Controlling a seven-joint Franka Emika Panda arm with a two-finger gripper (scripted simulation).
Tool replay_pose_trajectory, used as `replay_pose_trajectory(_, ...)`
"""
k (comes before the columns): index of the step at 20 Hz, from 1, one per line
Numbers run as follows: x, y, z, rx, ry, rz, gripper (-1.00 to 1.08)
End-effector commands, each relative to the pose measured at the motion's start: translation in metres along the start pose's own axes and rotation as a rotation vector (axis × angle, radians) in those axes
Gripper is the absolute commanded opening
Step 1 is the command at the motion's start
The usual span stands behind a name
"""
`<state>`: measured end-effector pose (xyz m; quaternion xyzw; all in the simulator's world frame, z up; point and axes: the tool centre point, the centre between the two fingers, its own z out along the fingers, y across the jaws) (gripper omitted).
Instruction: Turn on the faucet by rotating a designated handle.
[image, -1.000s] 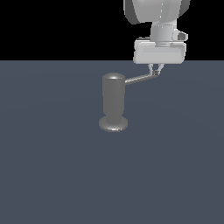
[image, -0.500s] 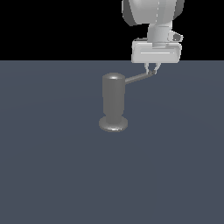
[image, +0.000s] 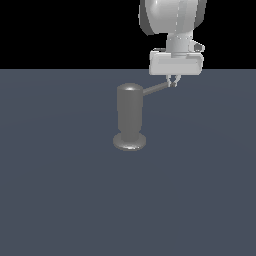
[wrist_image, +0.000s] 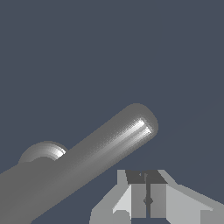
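Grey metal makes up the single faucet (image: 130, 117), one upright cylinder with a domed top standing on a round flared base on the flat slate-blue desk (image: 60, 190). One thin handle (image: 156, 89) juts from its upper part toward the exterior view's right, rising slightly to a rounded tip. One white arm (image: 172, 20) comes down from above, and its one tool (image: 173, 83) sits right at the handle's outer end, just above or touching it; the exterior view is too small to tell which. In the wrist view the handle (wrist_image: 100, 151) runs as a thick grey rod with a bright glint near its rounded tip, the faucet's base (wrist_image: 43, 152) showing behind it. The tool's two fingers (wrist_image: 139, 192) are pressed together with only a thin seam between them, gripping nothing, just beside the rod's tip. Nothing else stands on the desk, and nothing blocks the handle.
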<state>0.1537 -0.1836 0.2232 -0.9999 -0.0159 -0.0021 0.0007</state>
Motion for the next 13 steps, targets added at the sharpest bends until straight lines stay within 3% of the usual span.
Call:
replay_pose_trajectory(1,0.005,0.001,0.001,-0.001,-0.001,0.002,-1.00)
replay_pose_trajectory(13,0.023,0.000,0.003,-0.001,-0.004,0.006,-1.00)
